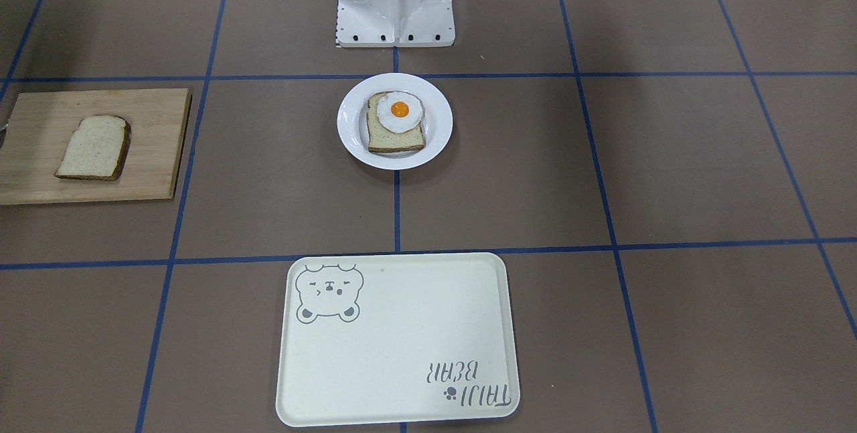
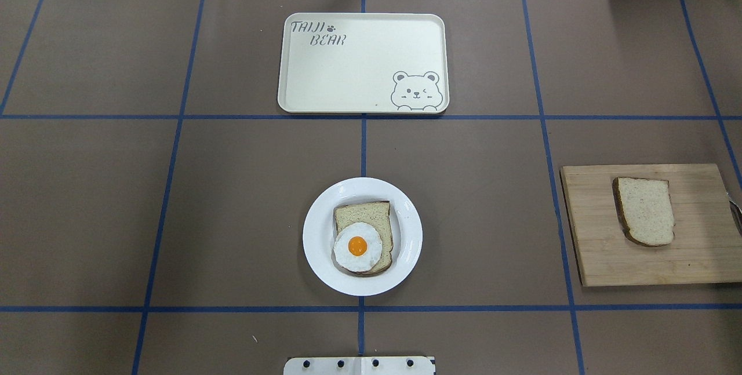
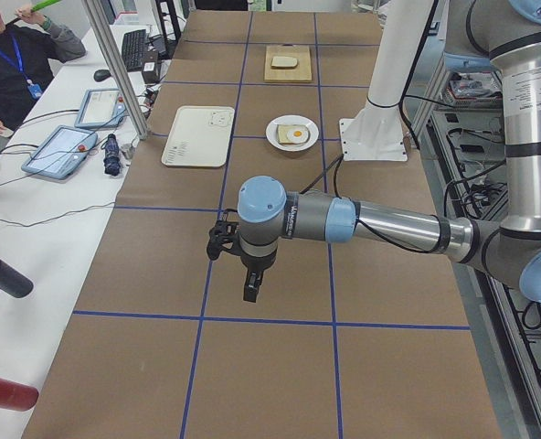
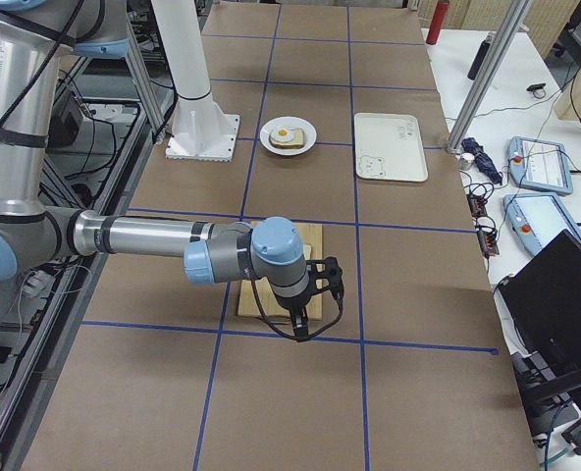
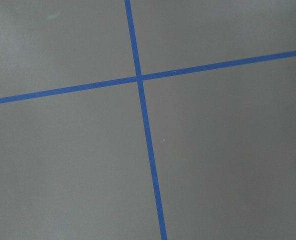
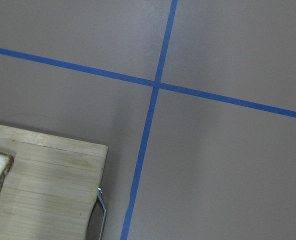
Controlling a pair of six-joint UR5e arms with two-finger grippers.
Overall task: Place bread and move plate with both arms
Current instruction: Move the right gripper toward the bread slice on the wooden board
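While both arms hover above the tabletop (image 2: 174,218), the bread (image 2: 644,211) lies flat on a wooden cutting board (image 2: 603,265) toward the robot's right end. We find the plate (image 2: 317,247) at the middle of the tabletop, just in front of the robot's white base (image 2: 359,366) and well apart from the bread. On the plate rests a second slice (image 2: 371,215) with a fried egg (image 2: 357,246) on top. Farther out along the same blue centre line lies a cream tray (image 2: 359,62) with a bear drawing, near the plate but not touching it.

In the side view from the robot's left, the left arm (image 3: 389,224) stretches out over bare brown surface, far from the plate. Its wrist camera shows only two crossing tape lines (image 5: 139,78). From the other end, the right arm (image 4: 143,235) hangs just past the outer end of the cutting board. Its wrist camera catches a corner of the board and a sliver of bread crust at the picture's edge.

The left arm's fingers (image 3: 250,288) and the right arm's fingers (image 4: 299,324) appear only small and dark in these side views. We cannot tell how far open either pair is, but neither holds anything.
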